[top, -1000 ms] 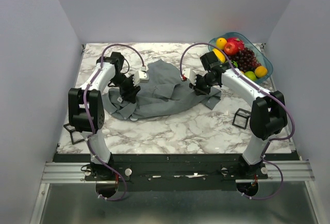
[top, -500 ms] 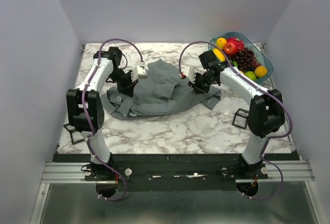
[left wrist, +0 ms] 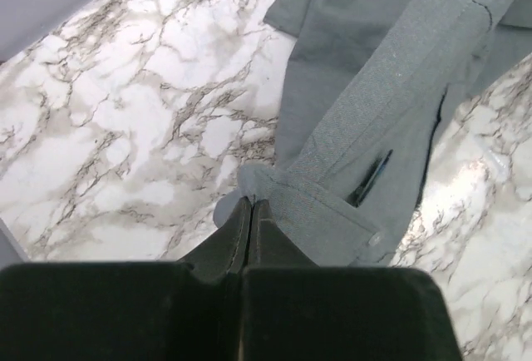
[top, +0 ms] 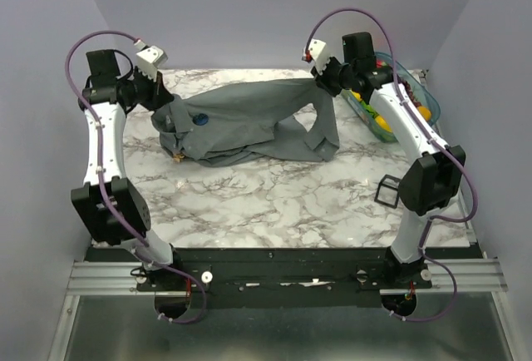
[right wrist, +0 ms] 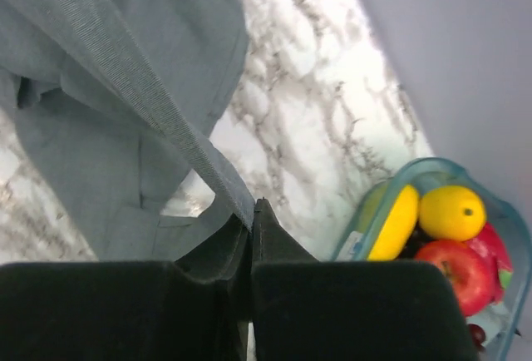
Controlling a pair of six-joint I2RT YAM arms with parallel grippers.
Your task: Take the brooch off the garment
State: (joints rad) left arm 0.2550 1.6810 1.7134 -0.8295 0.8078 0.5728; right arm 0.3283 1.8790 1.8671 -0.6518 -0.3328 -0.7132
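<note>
Top external view is showing the brooch (top: 199, 116) as a tiny dark blue round dot, sitting on the left part of the garment (top: 249, 116) and facing up toward the camera; it is too small for finer detail. The garment, a grey shirt, is stretching across the far half of the marble surface (top: 274, 203), its long axis running left to right. Its upper edge is hanging taut between the two arms, while its lower folds are draping down and resting on the surface. At the left end, the left gripper (top: 160, 96) is pinching the fabric just beside the brooch. The left wrist view is showing the left gripper (left wrist: 251, 205) with jaws pressed together on a folded edge of the garment (left wrist: 374, 128). At the right end, the right gripper (top: 322, 85) is holding the other end up. The right wrist view is showing this gripper (right wrist: 252, 211) with jaws clamped on a seamed strip of the garment (right wrist: 100, 70). Behind the right arm, a clear blue fruit bowl (top: 413, 78) is sitting at the far right corner, and a black wire-frame cube (top: 388, 189) is standing nearer, well apart from the shirt.
</note>
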